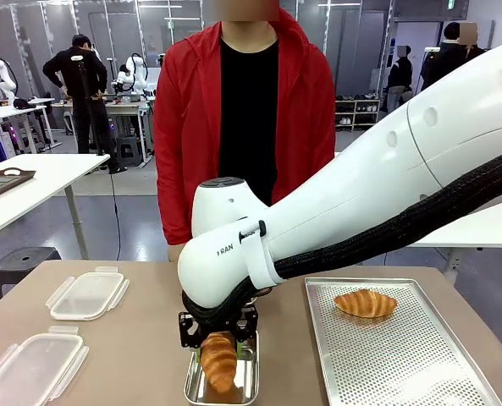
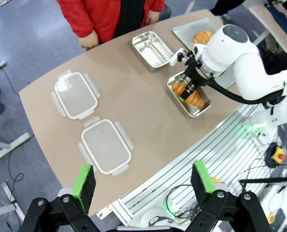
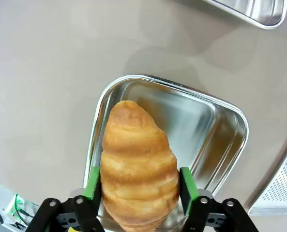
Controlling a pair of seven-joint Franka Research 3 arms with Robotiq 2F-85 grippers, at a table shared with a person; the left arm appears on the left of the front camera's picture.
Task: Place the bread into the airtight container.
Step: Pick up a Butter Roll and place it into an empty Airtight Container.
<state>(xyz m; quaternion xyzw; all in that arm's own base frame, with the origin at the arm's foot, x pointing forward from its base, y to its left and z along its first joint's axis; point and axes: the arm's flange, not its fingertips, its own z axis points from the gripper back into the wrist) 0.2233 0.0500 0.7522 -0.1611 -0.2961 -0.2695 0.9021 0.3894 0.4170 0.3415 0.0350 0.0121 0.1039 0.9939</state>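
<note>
1. Gripping a croissant (image 1: 219,359) at the lower centre of the front view, the right gripper (image 1: 219,337) holds it low in the steel container (image 1: 249,387). A second croissant (image 1: 365,303) lies on the perforated tray (image 1: 403,372) at right.
2. Left wrist view: the left gripper (image 2: 143,178) spreads wide and empty at the bottom edge (two plastic lids (image 2: 106,152) lie mid-left).
3. Right wrist view: green pads (image 3: 91,181) clamp the croissant's flanks over the container's hollow. Placement looks nearly done and only the release remains. Whether the croissant touches the bottom, I cannot tell.
</note>
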